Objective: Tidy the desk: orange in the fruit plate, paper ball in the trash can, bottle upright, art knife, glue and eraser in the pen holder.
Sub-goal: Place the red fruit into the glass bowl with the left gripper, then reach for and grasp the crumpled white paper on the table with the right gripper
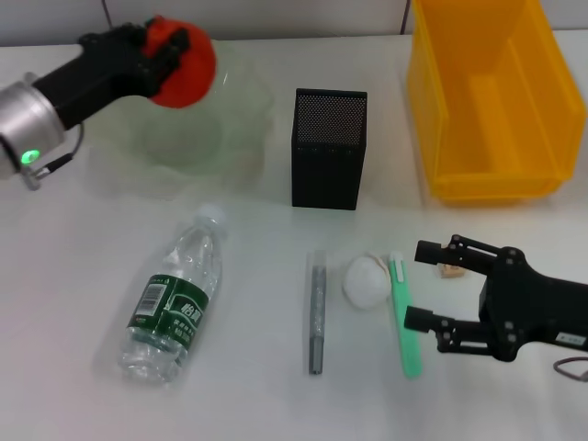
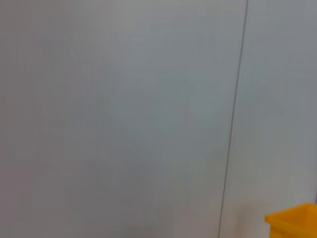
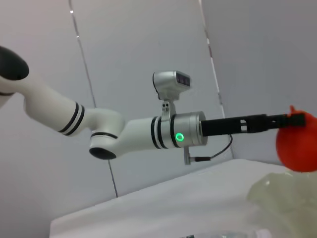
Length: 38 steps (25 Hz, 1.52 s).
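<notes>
- The right claw (image 1: 424, 285) is held above the table's near right, jaws spread wide and holding nothing
- A green stick (image 1: 401, 312) lies just off its fingertips, lengthwise toward the robot, running across the gap's mouth
- The eraser (image 1: 450, 270) lies close behind its upper finger, partly hidden by it
- The paper ball (image 1: 365, 281) sits just past the green stick, touching or nearly touching it
- A grey stick (image 1: 316, 312) lies beyond the ball, parallel to the green one
- The bottle (image 1: 175, 303) lies on its side farther out to the left, cap pointing away from the robot
- The pen holder (image 1: 328, 147) stands upright beyond the sticks; the trash can (image 1: 491, 101) stands straight behind the right claw, at the table's far edge
- The left claw (image 1: 175, 50) is raised at the far left, closed around the orange (image 1: 188, 69)
- The plate (image 1: 184, 138) lies under and just in front of that claw, and the orange hangs above its far rim, clear of it in the right wrist view
</notes>
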Available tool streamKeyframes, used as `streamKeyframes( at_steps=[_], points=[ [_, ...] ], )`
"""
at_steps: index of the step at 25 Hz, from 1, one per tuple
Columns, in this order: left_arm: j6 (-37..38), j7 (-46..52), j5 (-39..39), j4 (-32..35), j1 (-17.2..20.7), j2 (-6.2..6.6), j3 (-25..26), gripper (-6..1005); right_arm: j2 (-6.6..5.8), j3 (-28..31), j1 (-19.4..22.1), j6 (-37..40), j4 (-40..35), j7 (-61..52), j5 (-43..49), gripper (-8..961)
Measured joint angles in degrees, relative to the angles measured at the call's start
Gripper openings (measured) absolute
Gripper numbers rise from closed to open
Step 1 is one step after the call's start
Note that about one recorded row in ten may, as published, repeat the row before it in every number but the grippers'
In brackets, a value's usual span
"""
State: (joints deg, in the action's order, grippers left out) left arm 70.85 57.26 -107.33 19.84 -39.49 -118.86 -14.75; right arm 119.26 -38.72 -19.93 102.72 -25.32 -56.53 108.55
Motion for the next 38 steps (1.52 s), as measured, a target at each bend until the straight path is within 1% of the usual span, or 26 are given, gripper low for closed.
streamKeyframes(
  at_steps=[3, 5, 6, 7, 8, 9, 10, 11, 12, 13, 14, 15, 16, 17, 18, 19, 20, 22, 25, 26, 27, 30, 31, 32, 33, 38],
  points=[
    [-1.59, -2.64, 0.15, -1.58, -0.61, -0.06, -0.16, 264, -0.01, -0.03, -0.21, 0.26, -1.89, -4.18, -0.01, 825],
    [0.36, -3.97, 0.21, -1.39, 0.60, 0.03, -0.17, 293, -0.04, -0.10, -0.35, 0.77, -6.07, -10.80, -0.04, 825],
    [3.46, -4.23, 0.25, -0.42, 2.46, 0.29, -0.22, 353, -0.02, -0.29, -0.44, 1.35, -11.68, -17.85, -0.06, 825],
    [8.66, -4.02, 0.16, 1.73, 5.69, 0.51, -1.11, 412, 0.03, -0.52, -0.46, 1.73, -15.11, -21.64, -0.04, 825],
    [8.66, -4.02, 0.16, 1.73, 5.69, 0.51, -1.11, 472, 0.03, -0.82, -0.58, 2.19, -18.48, -25.33, -0.01, 825],
    [11.47, -3.88, 0.14, 3.12, 7.66, 0.53, -2.22, 532, 0.07, -1.66, -0.76, 2.72, -22.14, -28.96, 0.21, 825],
    [13.46, -3.79, 0.07, 4.11, 9.35, 0.53, -3.18, 565, 0.07, -1.66, -0.76, 2.72, -22.14, -28.96, 0.21, 825],
    [16.17, -3.73, 0.07, 5.25, 11.32, 0.55, -4.53, 599, 0.08, -4.36, -1.12, 3.56, -29.18, -35.22, 0.71, 825],
    [16.17, -3.73, 0.07, 5.25, 11.32, 0.55, -4.53, 632, 0.08, -4.36, -1.12, 3.56, -29.18, -35.22, 0.71, 825],
    [21.86, -3.64, 0.00, 7.48, 15.19, 0.59, -7.34, 665, 0.09, -6.05, -1.20, 3.73, -32.78, -38.25, 1.24, 825],
    [21.86, -3.64, 0.00, 7.48, 15.19, 0.59, -7.34, 698, 0.12, -8.62, -1.41, 3.92, -38.00, -42.45, 2.26, 825],
    [24.08, -3.64, -0.02, 8.34, 16.54, 0.60, -8.33, 732, 0.15, -10.06, -1.58, 3.92, -40.99, -45.07, 3.33, 825],
    [27.74, -3.67, -0.02, 9.81, 18.73, 0.58, -9.89, 765, 0.27, -13.65, -2.45, 3.53, -47.73, -51.66, 6.41, 825],
    [29.73, -3.78, -0.02, 10.63, 20.00, 0.53, -10.71, 778, 0.27, -13.65, -2.45, 3.53, -47.73, -51.66, 6.41, 825],
    [32.08, -4.17, 0.09, 11.31, 21.97, 0.48, -11.73, 791, 0.29, -18.18, -4.17, 2.83, -53.74, -58.47, 10.36, 825],
    [32.08, -4.17, 0.09, 11.31, 21.97, 0.48, -11.73, 804, 0.29, -20.19, -5.04, 2.47, -55.51, -61.30, 12.10, 825],
    [32.82, -4.43, 0.17, 11.45, 23.14, 0.47, -11.97, 817, 0.29, -20.19, -5.04, 2.47, -55.51, -61.30, 12.10, 824],
    [32.84, -4.60, 0.20, 11.36, 24.05, 0.47, -11.88, 830, 0.23, -24.73, -6.95, 1.37, -58.83, -67.86, 16.93, 824],
    [32.08, -6.56, 0.22, 10.70, 24.91, 0.41, -11.73, 830, 0.11, -35.88, -11.35, -1.59, -61.34, -78.49, 27.30, 824],
    [32.08, -6.56, 0.22, 10.70, 24.91, 0.41, -11.73, 830, 0.11, -35.88, -11.35, -1.59, -61.34, -78.49, 27.30, 824],
    [31.78, -6.61, 0.17, 10.66, 24.93, 0.39, -11.76, 830, 0.10, -40.34, -12.60, -3.48, -60.64, -80.70, 30.22, 824],
    [31.66, -6.57, 0.10, 10.66, 24.90, 0.39, -11.82, 831, 0.10, -42.59, -13.10, -4.63, -60.20, -81.59, 31.56, 824],
    [31.53, -6.55, -0.01, 10.64, 24.79, 0.38, -11.98, 831, 0.11, -46.23, -14.04, -6.96, -58.46, -82.75, 32.72, 824],
    [31.53, -6.55, -0.01, 10.64, 24.79, 0.38, -11.98, 831, 0.11, -46.23, -14.04, -6.96, -58.46, -82.75, 32.72, 824],
    [31.37, -6.66, -0.06, 10.48, 24.75, 0.34, -12.10, 831, 0.12, -49.15, -15.24, -9.58, -56.17, -83.95, 33.02, 824],
    [30.91, -6.75, -0.16, 9.78, 24.55, 0.42, -12.18, 831, 0.27, -54.31, -17.66, -15.37, -51.44, -85.06, 33.49, 823]
  ],
)
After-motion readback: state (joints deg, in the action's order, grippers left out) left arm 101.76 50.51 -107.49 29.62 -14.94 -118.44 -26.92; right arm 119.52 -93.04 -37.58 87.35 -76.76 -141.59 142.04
